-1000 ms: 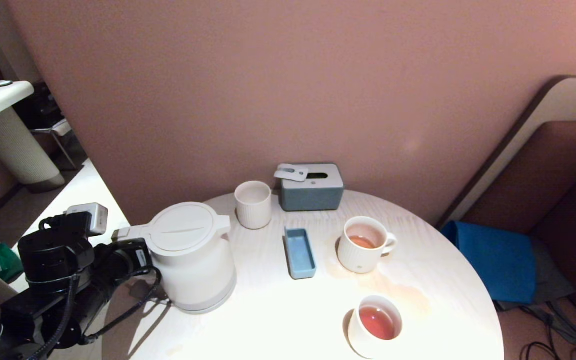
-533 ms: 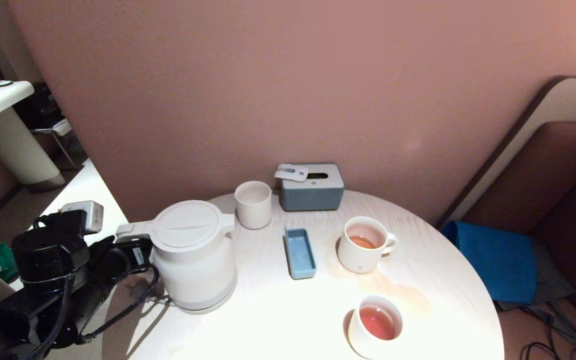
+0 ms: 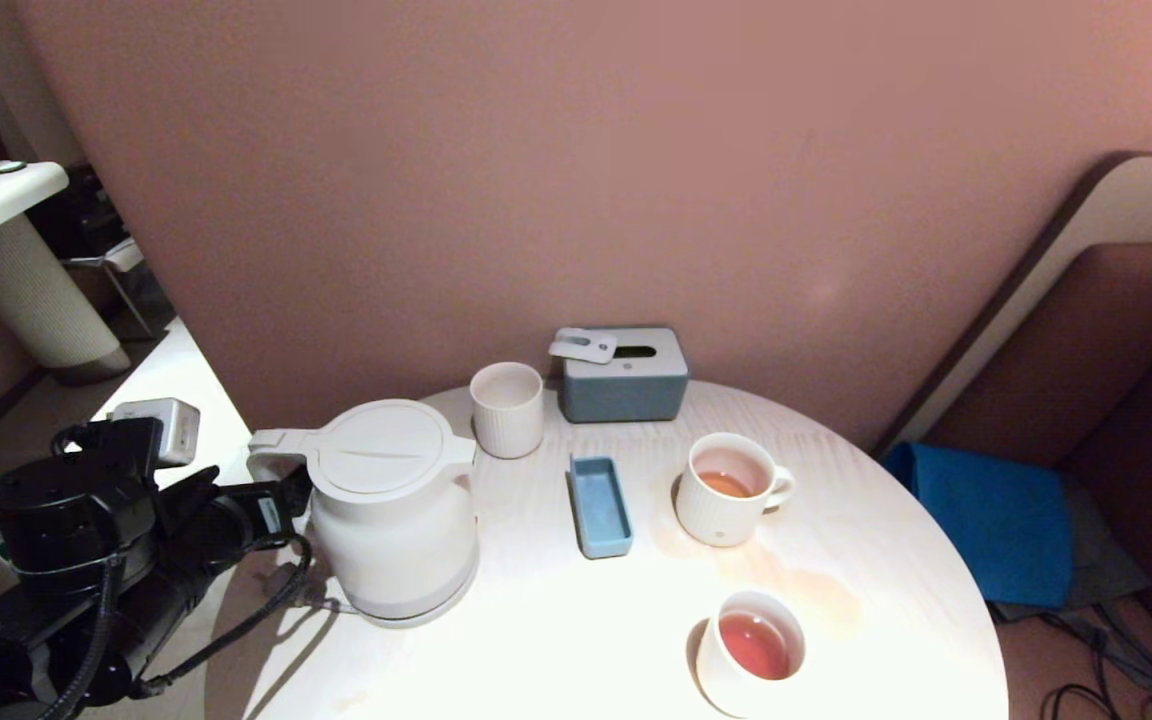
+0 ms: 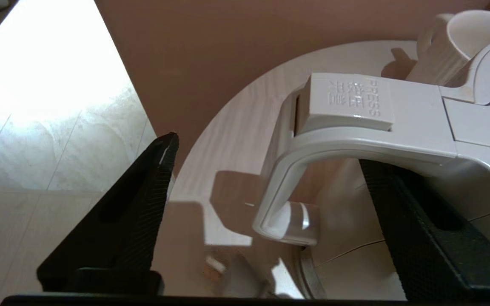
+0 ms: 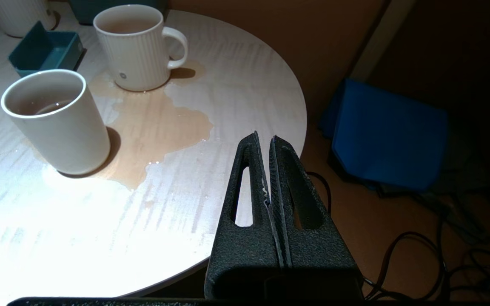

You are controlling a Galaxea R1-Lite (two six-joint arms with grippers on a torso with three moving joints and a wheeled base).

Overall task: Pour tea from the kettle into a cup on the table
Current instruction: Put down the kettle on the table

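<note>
White kettle point(image 3: 391, 510) stands on the table point(image 3: 556, 640), its handle between the left pincer's point(image 4: 266, 170) spread, untouching fingers.

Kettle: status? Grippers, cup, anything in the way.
Left gripper open, fingers astride the kettle handle, no grip. Right gripper shut, parked off the table edge. Cup holds tea; spill beside it. Blue tray between kettle and cup.

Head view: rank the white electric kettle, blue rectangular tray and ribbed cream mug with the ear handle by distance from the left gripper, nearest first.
1. White electric kettle: its loop handle sits right at the left gripper, at the round pale-wood table's left edge.
2. Blue rectangular tray: mid-table.
3. Ribbed cream mug: right of the tray.
</note>
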